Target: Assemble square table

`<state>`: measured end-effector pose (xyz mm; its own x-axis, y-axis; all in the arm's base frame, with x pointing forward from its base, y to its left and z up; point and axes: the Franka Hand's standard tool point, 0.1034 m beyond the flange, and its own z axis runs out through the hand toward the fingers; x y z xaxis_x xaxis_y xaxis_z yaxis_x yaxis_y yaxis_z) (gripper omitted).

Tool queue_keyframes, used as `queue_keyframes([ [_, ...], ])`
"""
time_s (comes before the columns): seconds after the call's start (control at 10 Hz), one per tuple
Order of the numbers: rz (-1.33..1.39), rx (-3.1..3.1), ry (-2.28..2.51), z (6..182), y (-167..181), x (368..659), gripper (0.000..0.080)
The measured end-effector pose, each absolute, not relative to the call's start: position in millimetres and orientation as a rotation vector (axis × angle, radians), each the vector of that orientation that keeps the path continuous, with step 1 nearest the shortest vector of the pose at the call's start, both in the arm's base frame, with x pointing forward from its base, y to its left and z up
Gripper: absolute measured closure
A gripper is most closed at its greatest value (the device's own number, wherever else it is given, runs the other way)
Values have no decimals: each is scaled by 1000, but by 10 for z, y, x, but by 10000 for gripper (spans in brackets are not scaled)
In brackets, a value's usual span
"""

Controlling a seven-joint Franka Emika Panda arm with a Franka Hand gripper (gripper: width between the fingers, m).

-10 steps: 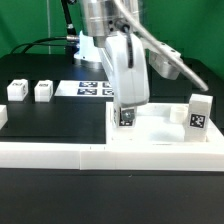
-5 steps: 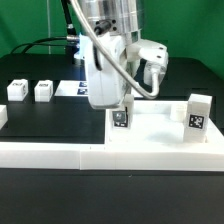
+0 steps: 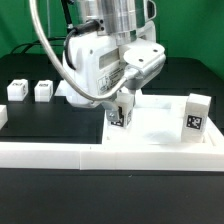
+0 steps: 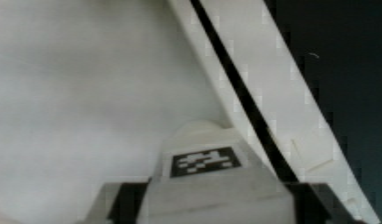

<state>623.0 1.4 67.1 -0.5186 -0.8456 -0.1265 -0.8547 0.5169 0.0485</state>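
Gripper [image 3: 120, 106] is clamped on a leg [image 3: 118, 117]. The wrist view shows its dark fingers [image 4: 126, 205] flanking the tagged block on both sides.

Change noted: over the last second the hand has turned about its upright axis. It faced us squarely before; now its body is swung toward the exterior view's left. The leg has turned with it, and its tag now sits at a slight slant. The leg has kept its place at the corner of the slab [image 3: 155, 128]. We judge this to be the leg being twisted into its corner hole, and we cannot tell from here how far it is seated.

Condition of the work:
- The slab is white and lies flat on the black table [image 3: 50, 115], just behind the low rail [image 3: 60, 152].
- A second leg [image 3: 196, 113] stands upright at the slab's corner on the exterior view's right.
- Two loose legs [image 3: 17, 90] [image 3: 43, 90] sit side by side on the table, well apart from the slab.
- We can see no corner holes.

We judge the assembly roughly half done at best.
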Motion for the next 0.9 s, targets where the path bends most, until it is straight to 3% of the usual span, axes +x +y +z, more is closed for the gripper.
queue_keyframes([
  [0.3, 154, -1521, 2652, 664, 14, 6217, 487],
  [0.4, 154, -1523, 2651, 663, 16, 6216, 247],
  [0.5, 155, -1524, 2650, 663, 17, 6216, 247],
  [0.6, 155, -1526, 2649, 662, 19, 6216, 170],
  [0.9, 155, -1528, 2648, 661, 22, 6215, 151],
])
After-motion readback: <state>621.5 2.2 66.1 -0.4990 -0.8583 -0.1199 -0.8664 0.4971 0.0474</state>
